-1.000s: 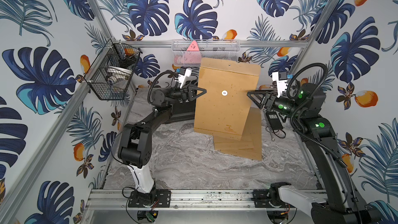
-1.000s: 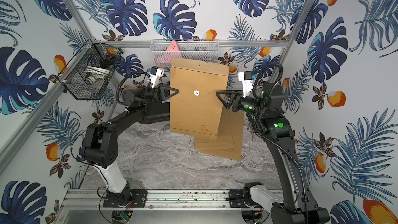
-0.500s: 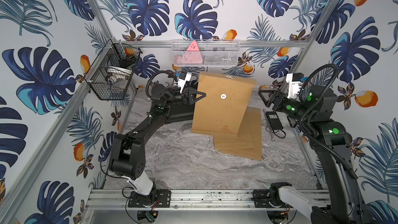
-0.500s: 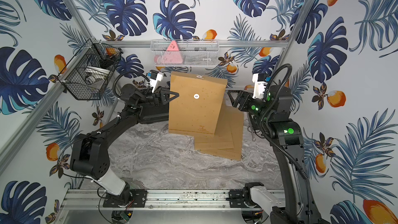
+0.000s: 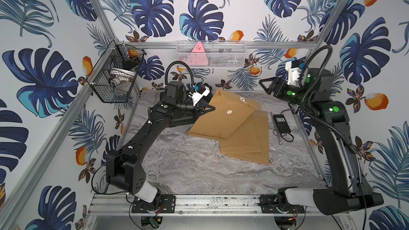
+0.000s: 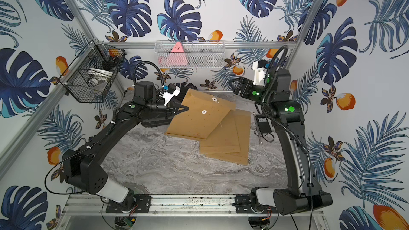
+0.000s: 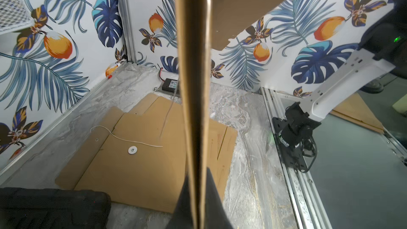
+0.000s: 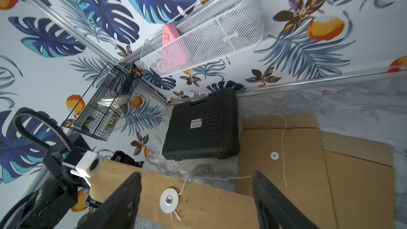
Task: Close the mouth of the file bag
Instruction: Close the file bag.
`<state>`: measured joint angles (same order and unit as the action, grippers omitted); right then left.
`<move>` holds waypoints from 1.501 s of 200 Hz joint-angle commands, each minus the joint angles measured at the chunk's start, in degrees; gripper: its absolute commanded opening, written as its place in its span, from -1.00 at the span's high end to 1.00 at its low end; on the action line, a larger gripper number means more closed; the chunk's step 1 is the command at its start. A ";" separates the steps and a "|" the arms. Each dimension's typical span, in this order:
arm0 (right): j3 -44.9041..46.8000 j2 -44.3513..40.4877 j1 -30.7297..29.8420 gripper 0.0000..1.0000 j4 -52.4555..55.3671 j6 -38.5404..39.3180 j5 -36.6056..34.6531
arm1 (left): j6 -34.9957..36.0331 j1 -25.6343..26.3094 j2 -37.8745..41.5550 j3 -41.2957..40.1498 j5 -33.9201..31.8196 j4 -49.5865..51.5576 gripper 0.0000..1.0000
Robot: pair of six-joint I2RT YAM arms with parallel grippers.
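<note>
The file bag point(image 5: 221, 118) is a brown paper envelope with two white discs and a thin string. It hangs tilted, its lower edge in the air above other envelopes. My left gripper point(image 5: 212, 108) is shut on the bag's left edge; in the left wrist view the bag's edge point(image 7: 193, 84) runs straight up between the closed fingers of the left gripper point(image 7: 198, 205). My right gripper point(image 5: 263, 83) hovers open at the back right, clear of the bag. In the right wrist view the flap disc point(image 8: 169, 199) and its loose string lie below the open right gripper point(image 8: 196, 188).
A pile of brown envelopes point(image 5: 250, 144) lies on the marble table under and right of the bag. A black power adapter point(image 5: 281, 123) sits further right, a black case point(image 8: 202, 126) at the back. A black wire basket point(image 5: 115, 80) and a white mesh basket point(image 5: 212, 55) hang on the walls.
The left arm has lowered the bag from upright in the air to a tilt still above the pile. The right gripper has drawn back from the bag's right edge toward the back right.
</note>
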<state>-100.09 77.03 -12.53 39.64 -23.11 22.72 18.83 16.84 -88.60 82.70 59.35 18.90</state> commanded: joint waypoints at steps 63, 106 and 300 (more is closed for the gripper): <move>6.62 2.67 -15.47 -0.59 4.42 6.56 -11.03 | 12.18 6.14 2.01 3.35 -8.20 10.73 1.00; 3.95 1.71 -14.75 -0.57 11.46 5.20 -10.99 | 21.64 10.33 7.13 -1.71 -21.55 6.76 1.00; 15.92 -1.25 6.69 -0.15 18.75 -3.82 -3.71 | 38.78 19.60 13.15 3.26 -49.91 8.85 1.00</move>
<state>-89.49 77.93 -8.64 64.66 -24.64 18.02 59.90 36.67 -75.99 84.05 11.11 28.56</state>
